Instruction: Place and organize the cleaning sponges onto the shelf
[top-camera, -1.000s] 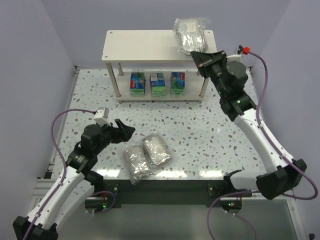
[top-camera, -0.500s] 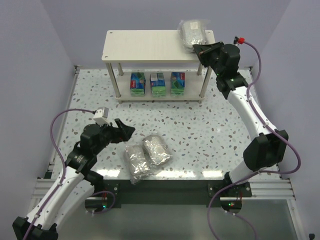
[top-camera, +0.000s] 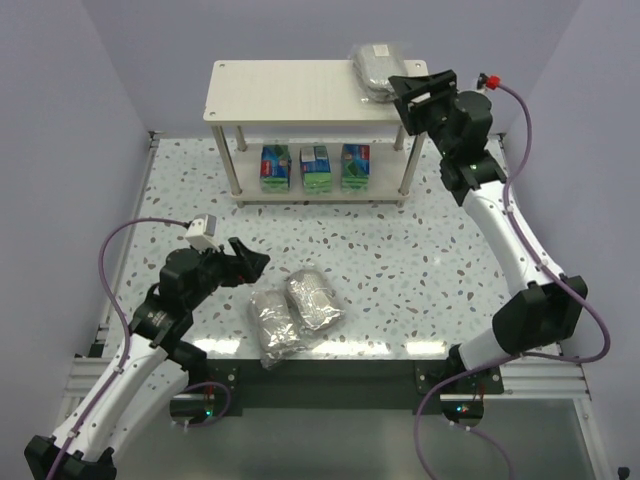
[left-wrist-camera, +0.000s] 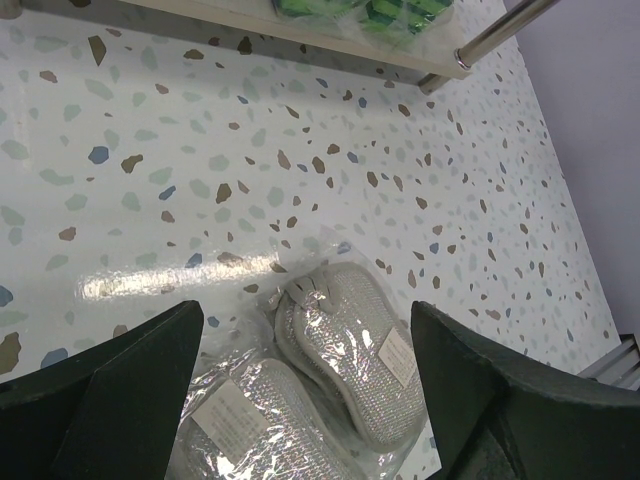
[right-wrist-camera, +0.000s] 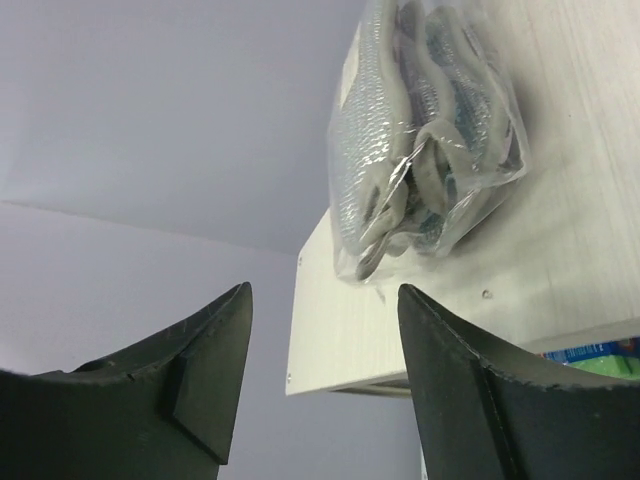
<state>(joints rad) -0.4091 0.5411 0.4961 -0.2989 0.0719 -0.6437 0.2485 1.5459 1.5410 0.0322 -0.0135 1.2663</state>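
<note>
Left tool (top-camera: 250, 258): my fingers are spread wide with nothing between them, and the tool hangs low over the table (top-camera: 420, 250).
Directly under the left tool: two of the cleaning sponges, both grey and oval in clear wrap. The nearer grey bundle (left-wrist-camera: 255, 430) lies closest to my wrist. The second grey bundle (left-wrist-camera: 350, 345) lies just past it, and the two touch along their sides. Each has a white label facing up.
Ahead of the left tool: bare speckled table top.
Far ahead of the left tool: the shelf (top-camera: 290, 92), well apart from me, standing on round legs. Its lower board and one metal leg (left-wrist-camera: 495, 32) show at the top edge of my left wrist view.
Lower tier: three green-and-blue packs stand in a row, left pack (top-camera: 275, 167), middle pack (top-camera: 316, 167) and right pack (top-camera: 355, 165). They sit near one another, under the middle of the top board.
Right tool (right-wrist-camera: 325, 300): my fingers are wide apart and grip nothing. The tool is raised level with the top board at the shelf's right end.
Just ahead of the right tool: the third grey bundle (right-wrist-camera: 420, 130) lies on the top board near its right end, beyond my fingertips and not touching them. Its wrap is crinkled.
Below the right tool: a sliver of the blue-and-green packs shows under the board's edge.
</note>
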